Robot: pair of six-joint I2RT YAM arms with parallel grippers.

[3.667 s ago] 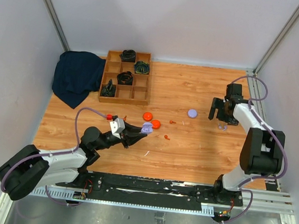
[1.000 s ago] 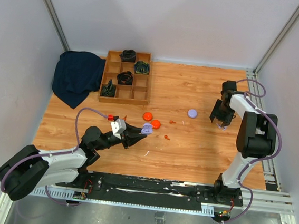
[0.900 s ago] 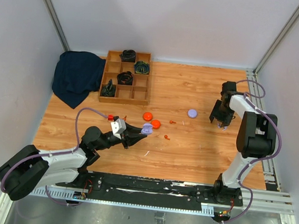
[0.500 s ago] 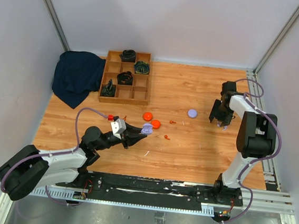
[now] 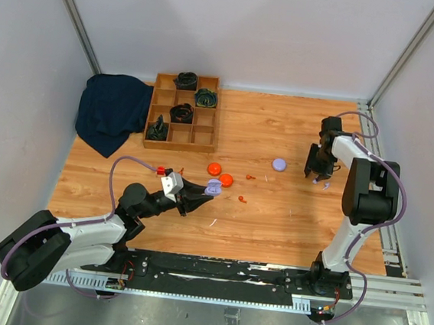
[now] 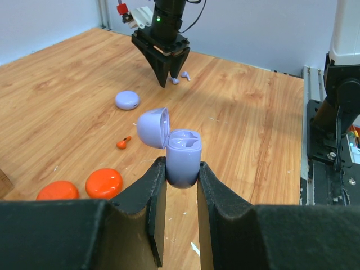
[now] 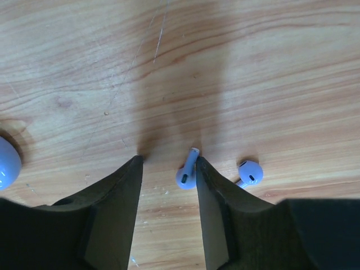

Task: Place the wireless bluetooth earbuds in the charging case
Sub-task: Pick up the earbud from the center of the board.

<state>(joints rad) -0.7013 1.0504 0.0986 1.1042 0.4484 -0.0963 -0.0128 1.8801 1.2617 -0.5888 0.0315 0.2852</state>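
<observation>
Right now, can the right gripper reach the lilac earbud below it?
Probably yes: the earbud lies between the right gripper's open fingers, nothing over it; the second earbud sits outside.

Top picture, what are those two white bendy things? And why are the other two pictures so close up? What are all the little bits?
Those are two robot arms bolted to a wooden table. The top picture comes from a camera above them; the close ones come from small cameras on each wrist. The left gripper pinches an open lilac charging case. The right gripper stands open around one lilac earbud, a second earbud beside it. Also lying there: two orange discs, a lilac disc, tiny orange earbuds, a wooden tray and a blue cloth.
</observation>
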